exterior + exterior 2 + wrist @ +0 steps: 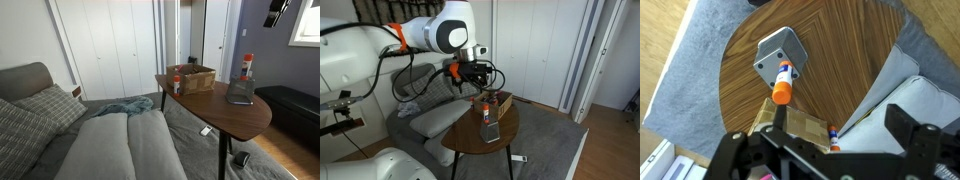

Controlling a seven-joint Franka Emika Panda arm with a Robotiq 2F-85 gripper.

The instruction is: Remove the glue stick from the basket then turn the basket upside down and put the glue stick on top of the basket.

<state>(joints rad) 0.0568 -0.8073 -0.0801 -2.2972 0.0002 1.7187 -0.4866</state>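
The grey mesh basket (775, 52) sits on the round wooden table with its closed base facing up; it shows in both exterior views (240, 95) (490, 131). The glue stick (783, 82), a white tube with an orange cap, stands upright on top of it, as both exterior views show (247, 66) (485, 110). My gripper (839, 118) is open and empty. It hangs high above the table, off to the side of the basket, apart from the glue stick, and shows in both exterior views (470, 74) (278, 12).
A brown cardboard box (193, 77) (800, 125) stands at one end of the table (840, 50). A second glue stick stands beside it. A grey sofa with cushions (110, 140) lies next to the table.
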